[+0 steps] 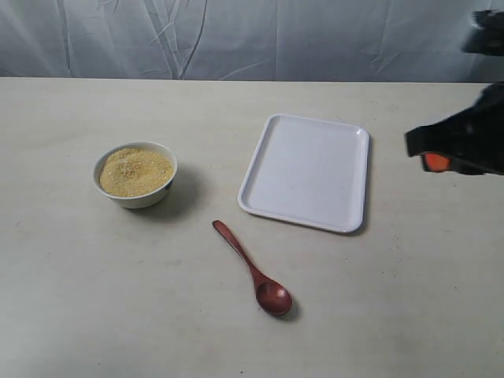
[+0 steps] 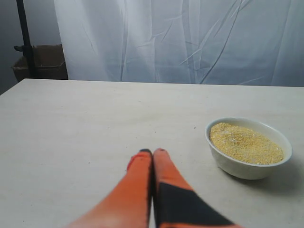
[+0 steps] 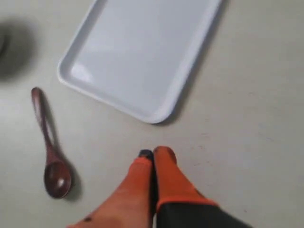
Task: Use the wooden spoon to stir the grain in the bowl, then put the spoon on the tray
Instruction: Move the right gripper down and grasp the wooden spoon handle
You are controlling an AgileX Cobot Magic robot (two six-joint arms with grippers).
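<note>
Your bowl (image 1: 143, 200), left of the tray (image 1: 307, 169), is full of grain (image 1: 135, 172). Your left gripper (image 2: 152, 153) and right gripper (image 3: 154, 153) are pinched together.

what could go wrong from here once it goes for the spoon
1. The spoon lies flat on the table and the right gripper is shut; a grab at that thin handle may slip or push it.
2. The grain fills the bowl almost to the rim, so stirring may spill some.
3. Nothing holds the bowl; the left gripper is shut, apart from it, so it may slide.
</note>
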